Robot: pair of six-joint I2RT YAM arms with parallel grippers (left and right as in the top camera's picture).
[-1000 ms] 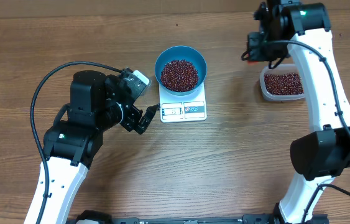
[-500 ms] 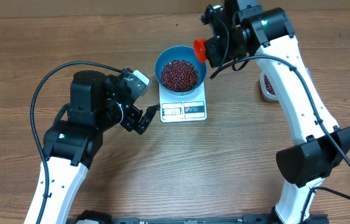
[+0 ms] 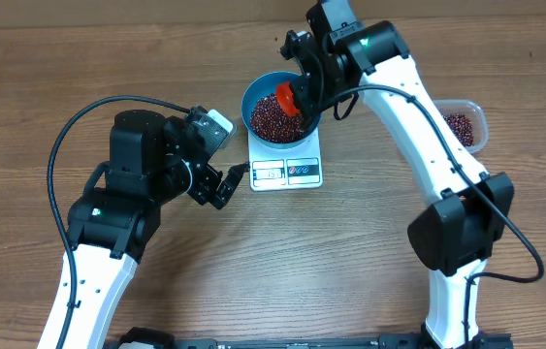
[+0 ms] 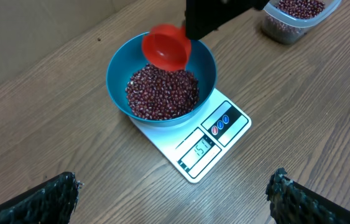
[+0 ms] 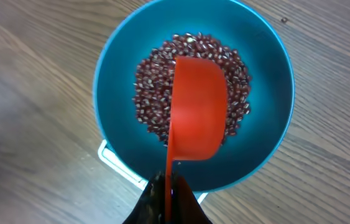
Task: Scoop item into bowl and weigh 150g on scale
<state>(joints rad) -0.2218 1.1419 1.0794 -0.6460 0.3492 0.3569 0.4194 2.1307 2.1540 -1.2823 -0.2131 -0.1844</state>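
Overhead: blue bowl (image 3: pixel 251 101) of beans (image 3: pixel 271 118) sits on the scale (image 3: pixel 288 173); left gripper (image 3: pixel 226 186) is just beside the scale. Left wrist: its jaws are spread wide, short of the scale. Right wrist: right gripper (image 5: pixel 168 200) is pinched on the handle of a red scoop (image 5: pixel 197 109), which is tipped over the beans above the scale.

Robot lab workbench: left arm (image 3: pixel 137 165), right arm (image 3: pixel 418 116), wood-grain table (image 3: pixel 40 78).

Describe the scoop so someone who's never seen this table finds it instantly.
Toward the far middle of the wooden table sits a white scale carrying a blue bowl of dark beans. Tilted above those beans is the scoop, the only bright red-orange thing there.
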